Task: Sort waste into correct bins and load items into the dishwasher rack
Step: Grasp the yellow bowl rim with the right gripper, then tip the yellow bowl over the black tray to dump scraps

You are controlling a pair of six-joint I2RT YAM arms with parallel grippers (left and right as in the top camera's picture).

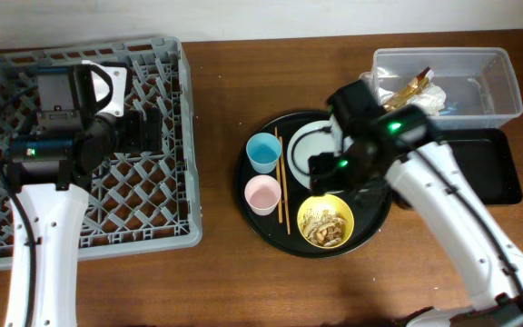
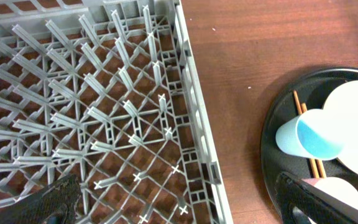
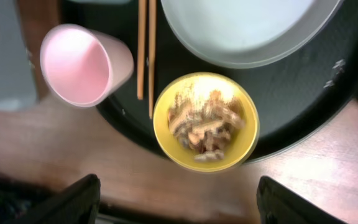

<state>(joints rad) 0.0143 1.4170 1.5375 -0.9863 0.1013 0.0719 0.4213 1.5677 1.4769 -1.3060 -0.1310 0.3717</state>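
The grey dishwasher rack (image 1: 178,109) lies at the left and holds no dishes. My left gripper (image 1: 143,132) hangs open over its right side, seen in the left wrist view (image 2: 179,208). A yellow bowl (image 1: 345,211) of tan food scraps (image 1: 323,227) stands on the round black tray (image 1: 243,182), with the grey plate (image 1: 311,145), blue cup (image 1: 263,151), pink cup (image 1: 262,194) and chopsticks (image 1: 281,182). My right gripper (image 1: 339,163) is open and empty above the bowl (image 3: 163,118). The clear tub (image 1: 498,82) holds the wrapper (image 1: 409,86) and tissue (image 1: 429,98).
The shallow black rectangular tray (image 1: 493,168) lies right of the round tray, in front of the clear tub. Bare brown table separates the rack wall (image 2: 191,93) from the round tray (image 2: 272,155). The right wrist view shows the pink cup (image 3: 79,65), chopsticks (image 3: 145,50) and plate (image 3: 247,28).
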